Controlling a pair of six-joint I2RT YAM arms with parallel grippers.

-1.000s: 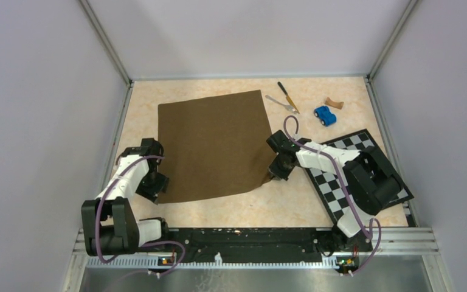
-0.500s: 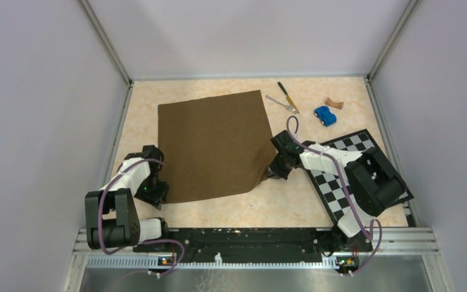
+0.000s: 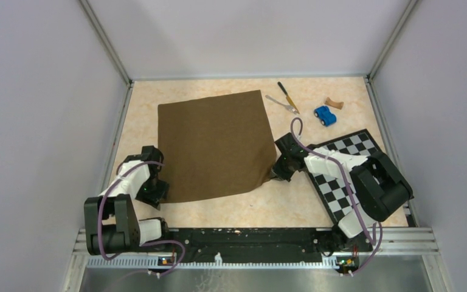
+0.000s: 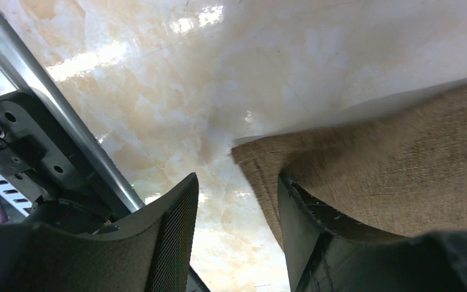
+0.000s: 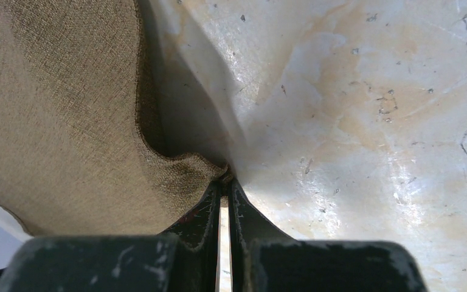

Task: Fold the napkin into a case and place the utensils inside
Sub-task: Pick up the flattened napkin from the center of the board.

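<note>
At the near left, the left gripper [image 4: 237, 180] is held with its jaws apart over the near-left corner of the napkin [image 3: 213, 146], which is spread across the table [image 3: 292, 204]. The near-right corner is pinched between the clenched fingers of the right gripper [image 5: 224, 182] and is raised slightly. Farther off, beyond the napkin's far-right corner, the knife [image 3: 288, 97] and the fork [image 3: 281, 103] are laid side by side.
</note>
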